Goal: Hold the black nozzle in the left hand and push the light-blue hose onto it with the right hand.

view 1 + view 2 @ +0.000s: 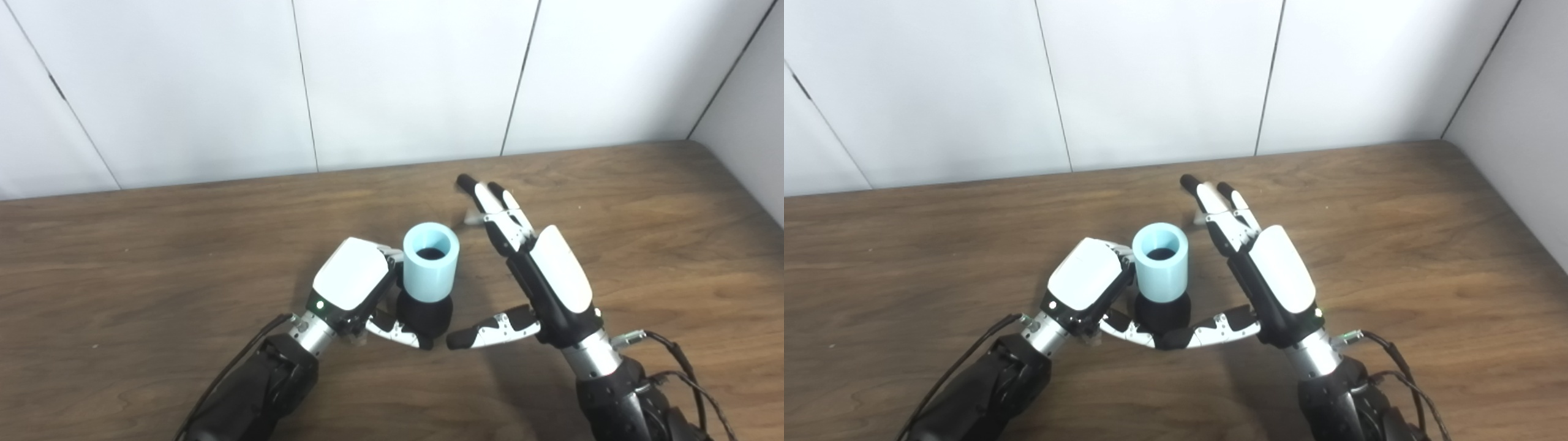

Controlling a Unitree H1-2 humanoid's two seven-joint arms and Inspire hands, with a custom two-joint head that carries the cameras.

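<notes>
A short light-blue hose stands upright, seated on top of the black nozzle; the nozzle's dark tip shows inside its open top. My left hand is shut on the black nozzle, thumb wrapped across its front, fingers hidden behind. My right hand stands just right of the hose, open, fingers stretched toward the far wall and thumb pointing left near the nozzle's base. It holds nothing and is apart from the hose.
The wooden table stretches to a white panelled wall at the back and a side wall at the far right. Cables trail from both wrists near the front edge.
</notes>
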